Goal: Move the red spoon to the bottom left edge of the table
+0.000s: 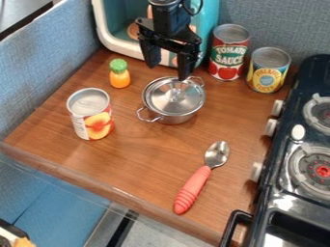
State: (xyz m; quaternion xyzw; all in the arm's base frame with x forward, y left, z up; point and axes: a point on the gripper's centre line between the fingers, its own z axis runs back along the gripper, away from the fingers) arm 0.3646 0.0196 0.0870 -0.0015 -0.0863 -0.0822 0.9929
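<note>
So the red spoon (189,193) is lying at about 5 o'clock on the wooden desk (129,159), measured from the middle of the top. Its metal bowl points roughly to 1 o'clock and its chunky ridged handle to about 7 o'clock, with the handle tip just beside the desk's near edge. So it's well apart from the desk's left corner.

The black hand (169,71) hangs up near 12 o'clock, fingers pointing down and spread wide, with nothing held between the 2 of them. It's over the far side of the shiny pot (175,118), which has its lid (171,99) on. Can't tell how high above the pot it is.

Going round the pot: a peach can (90,113) stands between 8 and 9 o'clock, and a little toy pineapple (119,78) is upright at about 10 o'clock. Behind the pot, around 12 o'clock, there's a teal box (211,21) with a white rim. A tomato sauce can (228,53) stands between 1 and 2 o'clock, with a pineapple can (268,70) near it at 2 o'clock. The dark stove (283,144) runs along the desk's 3 o'clock side.
</note>
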